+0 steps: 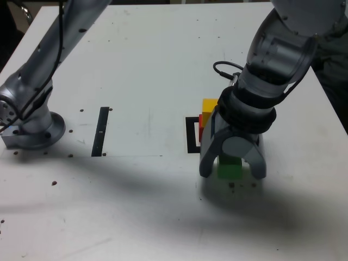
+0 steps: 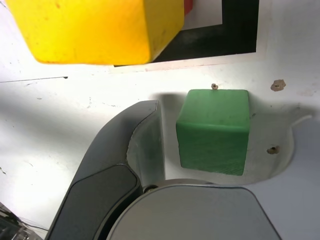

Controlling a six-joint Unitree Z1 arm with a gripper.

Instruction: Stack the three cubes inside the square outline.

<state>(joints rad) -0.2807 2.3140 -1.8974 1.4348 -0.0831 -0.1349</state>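
The green cube [image 1: 229, 169] [image 2: 214, 130] rests on the white table just in front of the square outline [image 1: 191, 136] [image 2: 240, 30]. My gripper [image 1: 231, 173] is lowered over it, open, with one finger on each side. In the wrist view a narrow gap shows between the grey finger [image 2: 142, 150] and the cube. The yellow cube [image 1: 210, 105] [image 2: 95, 30] sits on top of the red cube [image 1: 200, 120] [image 2: 188, 6] at the outline. My arm hides most of the outline and the red cube.
A straight black strip [image 1: 100, 131] lies on the table toward the exterior view's left. The arm's base [image 1: 32, 128] stands at the far left. Small screw holes dot the white table [image 1: 147, 65].
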